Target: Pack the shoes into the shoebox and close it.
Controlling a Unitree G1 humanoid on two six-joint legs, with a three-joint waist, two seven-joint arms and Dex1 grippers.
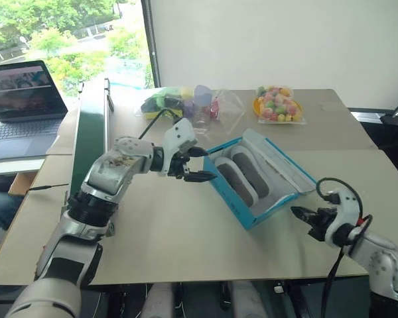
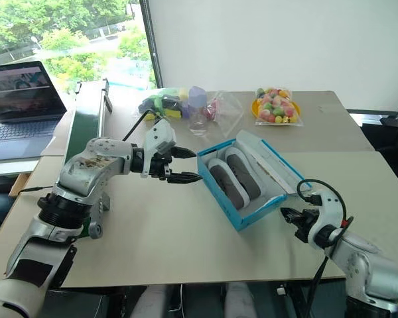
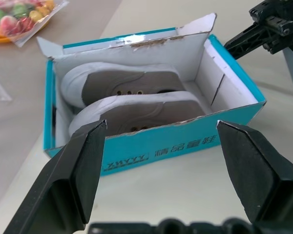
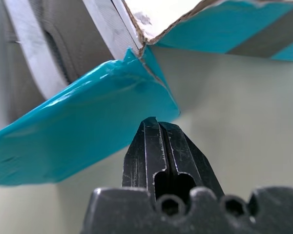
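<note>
The blue shoebox [image 1: 259, 192] is lying open on the beige desk [image 1: 186, 232], two shoes [image 3: 132, 97] sitting inside. The left wrist view is revealing printed lettering along its wall. The left end effector [image 1: 198, 164] is gaping wide beside it; the right end effector [image 4: 158, 141] is pinching shut, empty, by a corner.

both shoes [image 1: 242, 175] lie side by side in the shoebox [image 1: 233, 199] on the table [image 1: 172, 232].

Both shoes [image 1: 242, 173] lie in the open shoebox [image 1: 233, 200] on the desk [image 1: 179, 232], left pincer [image 1: 200, 164] spread beside it.
</note>
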